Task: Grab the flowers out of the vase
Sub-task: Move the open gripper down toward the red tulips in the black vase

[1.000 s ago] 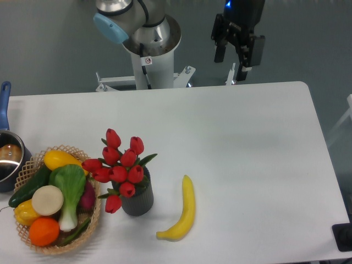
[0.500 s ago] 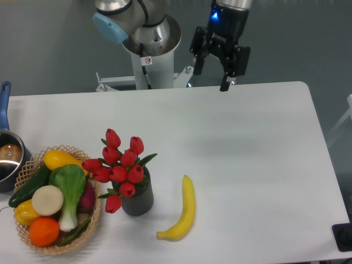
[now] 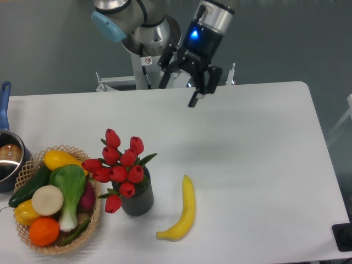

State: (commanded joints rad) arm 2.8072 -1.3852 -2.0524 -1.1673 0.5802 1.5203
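White table point(image 3: 247, 143) — end effector point(image 3: 177, 94) open, empty

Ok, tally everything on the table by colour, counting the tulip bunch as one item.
Red: 1, tulip bunch
Grey: 1, ribbed vase
Yellow: 3, banana, two basket pieces
Green: 3, cucumber, leafy vegetable, thin pepper
Orange: 1
White: 1
Purple: 1
Tan: 1, wicker basket
Steel: 1, blue-handled pot
Total: 13

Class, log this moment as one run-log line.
phase: approach | gripper: open, above table's far edge | flowers: in vase, untouched
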